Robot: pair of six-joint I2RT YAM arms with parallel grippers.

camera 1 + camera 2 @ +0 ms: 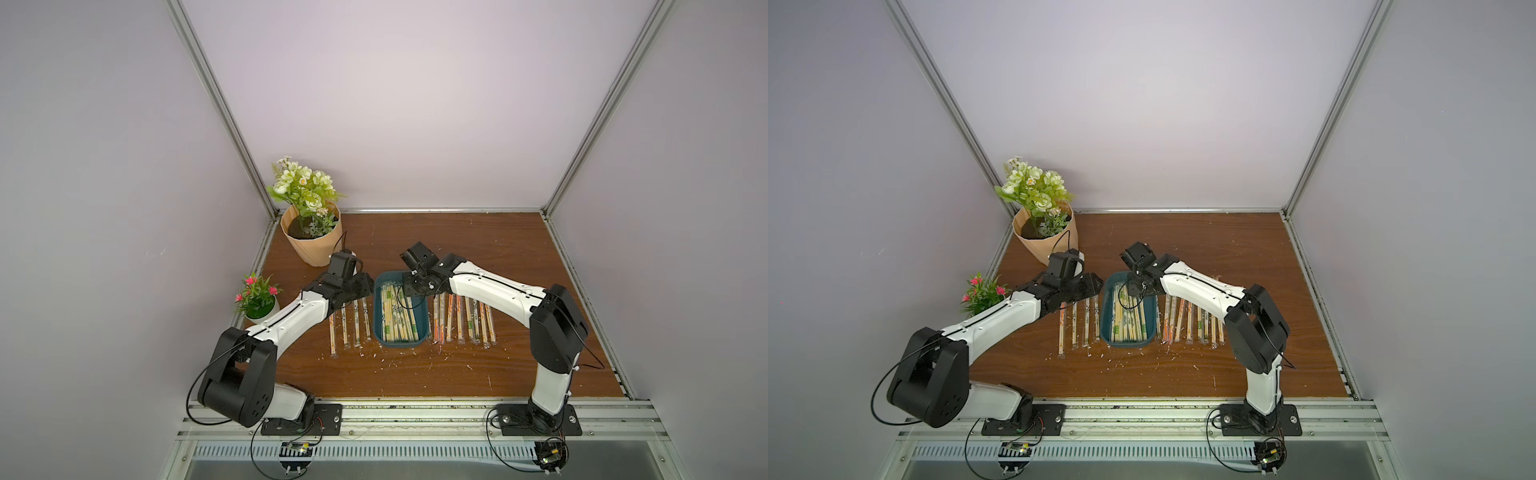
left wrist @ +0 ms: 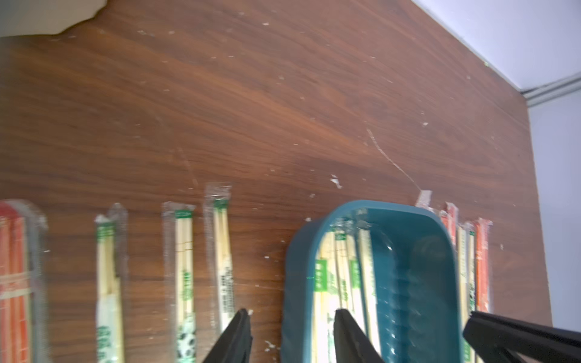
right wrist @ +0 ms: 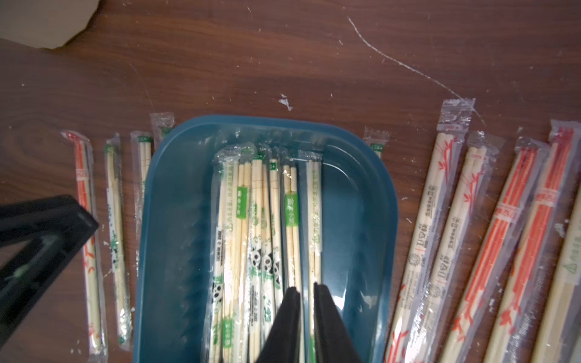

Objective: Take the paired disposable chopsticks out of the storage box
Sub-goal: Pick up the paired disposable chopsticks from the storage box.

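Several paired disposable chopsticks [image 3: 257,204] lie lengthwise in the storage box [image 3: 163,220], long axes running straight ahead from your right hand [image 3: 306,287], whose nearly closed jaws are over the sleeves; whether they grip one, you cannot tell. Your left hand [image 2: 292,311] hangs open and empty over the box's side wall.
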